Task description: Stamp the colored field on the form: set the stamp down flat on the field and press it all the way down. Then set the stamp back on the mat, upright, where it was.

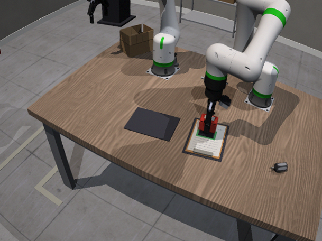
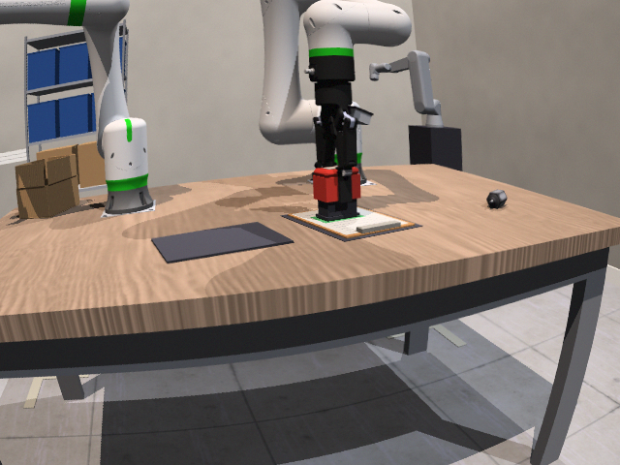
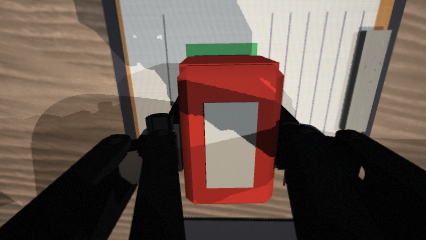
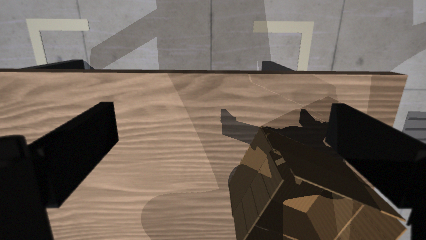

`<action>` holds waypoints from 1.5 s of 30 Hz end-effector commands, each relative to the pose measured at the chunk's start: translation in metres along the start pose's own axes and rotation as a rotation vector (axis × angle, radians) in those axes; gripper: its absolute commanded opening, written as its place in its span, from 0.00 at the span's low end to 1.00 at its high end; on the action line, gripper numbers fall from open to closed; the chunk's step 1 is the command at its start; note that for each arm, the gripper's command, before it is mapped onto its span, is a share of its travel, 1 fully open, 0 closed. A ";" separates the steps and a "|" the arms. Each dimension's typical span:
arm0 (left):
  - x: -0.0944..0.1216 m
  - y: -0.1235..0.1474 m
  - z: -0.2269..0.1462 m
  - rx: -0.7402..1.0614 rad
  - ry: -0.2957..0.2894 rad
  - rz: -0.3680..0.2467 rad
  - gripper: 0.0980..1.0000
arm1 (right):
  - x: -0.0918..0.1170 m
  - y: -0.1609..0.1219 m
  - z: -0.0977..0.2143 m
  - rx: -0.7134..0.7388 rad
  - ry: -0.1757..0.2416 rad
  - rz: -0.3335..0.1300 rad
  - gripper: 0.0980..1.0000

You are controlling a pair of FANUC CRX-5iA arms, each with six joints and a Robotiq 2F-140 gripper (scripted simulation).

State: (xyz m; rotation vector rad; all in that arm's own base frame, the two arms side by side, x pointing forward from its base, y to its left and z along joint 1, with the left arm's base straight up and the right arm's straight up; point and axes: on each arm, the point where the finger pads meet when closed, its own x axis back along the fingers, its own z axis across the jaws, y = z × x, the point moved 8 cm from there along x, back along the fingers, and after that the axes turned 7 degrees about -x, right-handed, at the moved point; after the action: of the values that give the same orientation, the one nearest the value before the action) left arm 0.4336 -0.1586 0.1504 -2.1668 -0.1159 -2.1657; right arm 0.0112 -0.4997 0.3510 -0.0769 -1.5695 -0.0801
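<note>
The red stamp (image 1: 203, 124) (image 2: 325, 186) (image 3: 230, 82) stands upright over the green field (image 1: 215, 135) (image 3: 221, 49) on the form (image 1: 208, 145) (image 3: 300, 50). Its black base (image 1: 206, 134) (image 2: 327, 213) looks flat on the field and hides most of it. A black part shows between the red body and the paper. My left gripper (image 1: 208, 125) (image 2: 337, 184) (image 3: 223, 108) is shut on the stamp's red body from two sides. The dark mat (image 1: 144, 123) (image 2: 215, 245) lies beside the form with nothing on it. My right gripper (image 4: 222, 122) is open and empty, high above the table.
A grey clip (image 1: 203, 152) (image 2: 378, 228) (image 3: 367, 80) lies across one end of the form's board. A small dark knobbed object (image 1: 280, 167) (image 2: 497, 199) lies apart on the table. An open cardboard box (image 1: 136, 44) (image 2: 47, 187) (image 4: 260, 200) stands by the right arm's base.
</note>
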 end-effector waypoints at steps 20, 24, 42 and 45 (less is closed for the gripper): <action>0.037 0.000 0.000 0.000 0.002 -0.001 0.20 | 0.001 0.000 0.000 0.000 0.000 0.002 1.00; 0.039 0.000 0.000 0.000 0.002 -0.001 0.20 | 0.001 0.000 0.000 0.000 0.000 0.002 1.00; 0.041 0.012 0.007 0.010 0.002 -0.001 0.20 | 0.001 0.000 0.000 0.000 0.000 0.002 1.00; 0.043 0.021 0.012 0.017 0.002 -0.001 0.20 | 0.001 0.000 0.000 0.000 0.000 0.002 1.00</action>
State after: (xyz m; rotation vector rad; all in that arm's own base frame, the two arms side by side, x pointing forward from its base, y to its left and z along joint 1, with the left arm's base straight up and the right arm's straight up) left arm 0.4429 -0.1713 0.1911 -2.1605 -0.1281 -2.1602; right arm 0.0112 -0.4997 0.3510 -0.0769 -1.5695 -0.0801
